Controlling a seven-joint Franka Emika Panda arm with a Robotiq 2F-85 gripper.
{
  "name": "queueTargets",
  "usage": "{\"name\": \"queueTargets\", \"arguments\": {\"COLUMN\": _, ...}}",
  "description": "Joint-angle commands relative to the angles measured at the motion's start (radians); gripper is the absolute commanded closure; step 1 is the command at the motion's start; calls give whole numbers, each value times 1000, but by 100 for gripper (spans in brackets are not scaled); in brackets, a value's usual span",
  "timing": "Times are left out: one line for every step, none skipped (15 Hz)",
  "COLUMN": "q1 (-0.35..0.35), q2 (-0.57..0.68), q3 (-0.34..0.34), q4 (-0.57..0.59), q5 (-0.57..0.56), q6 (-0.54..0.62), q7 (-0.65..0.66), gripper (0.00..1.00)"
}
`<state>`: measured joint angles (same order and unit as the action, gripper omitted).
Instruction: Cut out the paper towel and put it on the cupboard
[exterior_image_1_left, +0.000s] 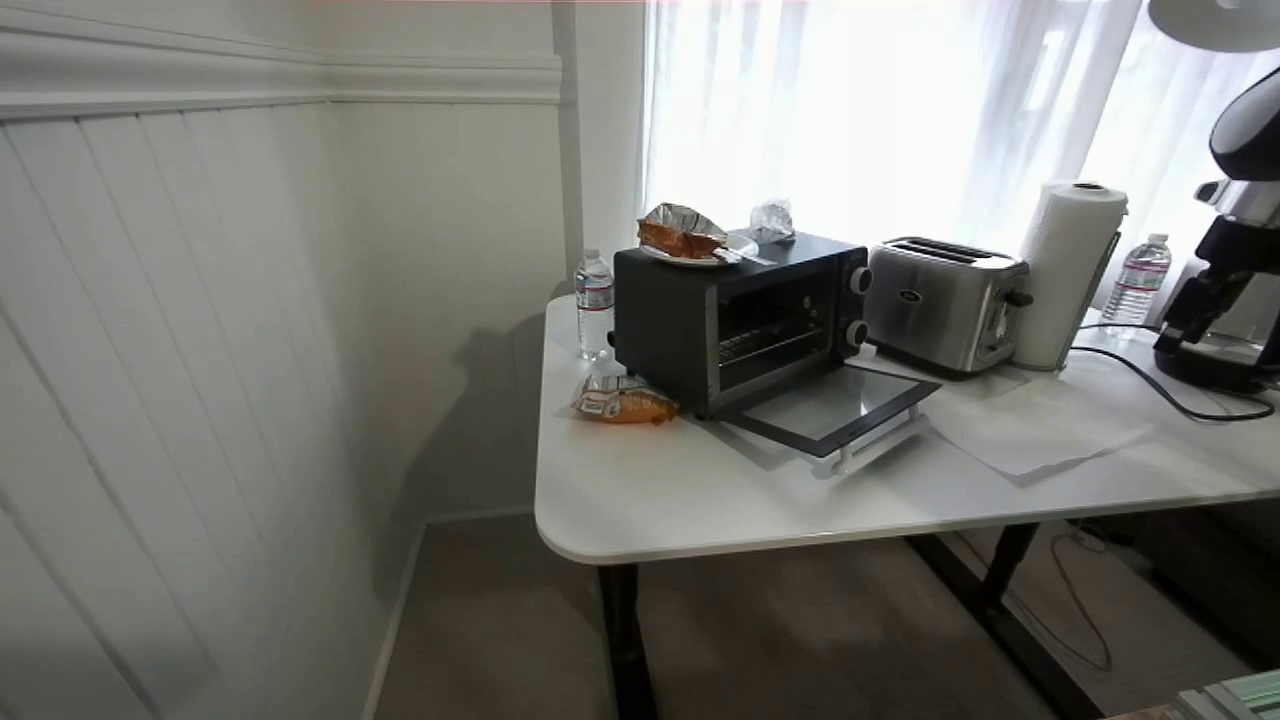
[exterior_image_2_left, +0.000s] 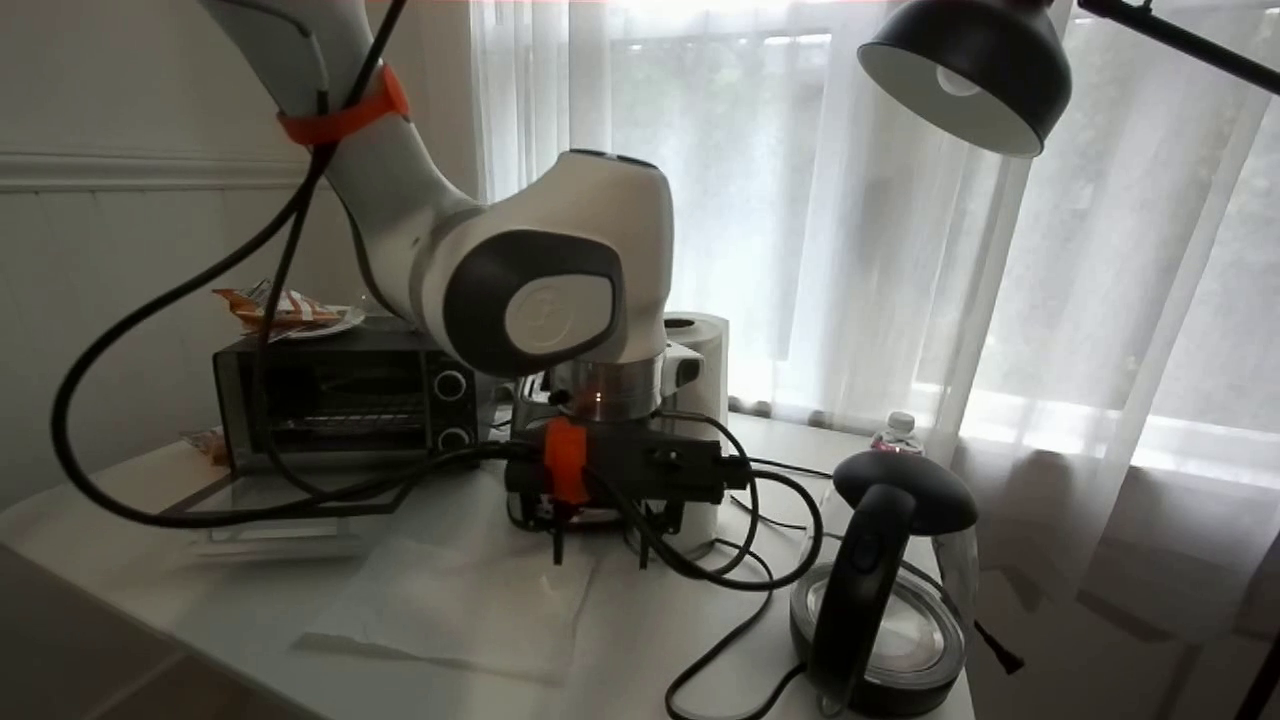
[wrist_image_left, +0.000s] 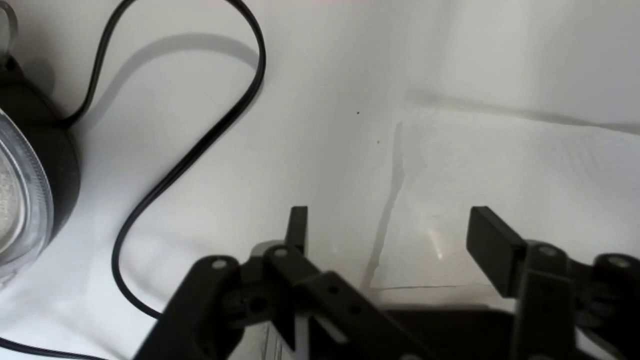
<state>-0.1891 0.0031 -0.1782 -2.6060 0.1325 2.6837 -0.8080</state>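
One paper towel sheet (wrist_image_left: 500, 190) lies on the worktop (exterior_image_1_left: 660, 500) below the empty, wide-spread end effector (wrist_image_left: 387, 230), its border between the fingers (wrist_image_left: 495, 250) in the wrist view, stretching toward the long edge opposite the curtains (exterior_image_2_left: 900, 250).

1. Worktop (exterior_image_1_left: 680, 500): one.
2. Paper towel roll (exterior_image_1_left: 1068, 275): one; torn-off sheet (wrist_image_left: 500, 190): one.
3. Robot arm (exterior_image_2_left: 570, 250): one; tool (exterior_image_2_left: 601, 556): one; fingers (wrist_image_left: 492, 242): two.
4. Toaster oven (exterior_image_1_left: 670, 325): one; its knobs (exterior_image_1_left: 857, 333): two.
5. Toaster (exterior_image_1_left: 925, 310): one.
6. Water bottles (exterior_image_1_left: 594, 310): two.
7. Orange wrappers (exterior_image_1_left: 630, 406): two.
8. Plate (exterior_image_1_left: 742, 245): one.
9. Crumpled wad (exterior_image_1_left: 772, 220): one.
10. Kettle (exterior_image_2_left: 865, 590): one.
11. Lamp (exterior_image_2_left: 985, 70): one; bulb (exterior_image_2_left: 957, 82): one.
12. Orange bands (exterior_image_2_left: 345, 120): two.
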Motion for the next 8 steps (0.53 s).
{"name": "queueTargets", "arguments": {"q1": 17, "q2": -159, "q3": 15, "q4": -78, "q5": -184, "q6": -137, "q7": 251, "gripper": 0}}
{"name": "queueTargets", "arguments": {"q1": 25, "q2": -199, "q3": 27, "q4": -88, "q5": -200, "q6": -200, "q7": 285, "gripper": 0}}
{"name": "queueTargets", "arguments": {"q1": 42, "q2": -252, "q3": 43, "q4": -102, "q5": -194, "q6": -259, "q7": 302, "gripper": 0}}
{"name": "queueTargets", "arguments": {"q1": 61, "q2": -296, "q3": 57, "q4": -109, "q5": -180, "q6": -313, "q7": 322, "gripper": 0}}
{"name": "queueTargets", "arguments": {"q1": 85, "q2": -346, "q3": 71, "q4": -119, "q5": -161, "q6": -341, "q7": 337, "gripper": 0}}
{"name": "queueTargets", "arguments": {"q1": 112, "q2": -386, "q3": 83, "q4": -116, "q5": -138, "q6": -383, "q7": 356, "gripper": 0}}
{"name": "queueTargets", "arguments": {"q1": 140, "q2": -427, "q3": 96, "q4": -117, "q5": -119, "q6": -409, "q7": 380, "gripper": 0}}
{"name": "queueTargets", "arguments": {"q1": 164, "q2": -458, "q3": 108, "q4": -114, "q5": -108, "q6": -426, "q7": 415, "gripper": 0}}
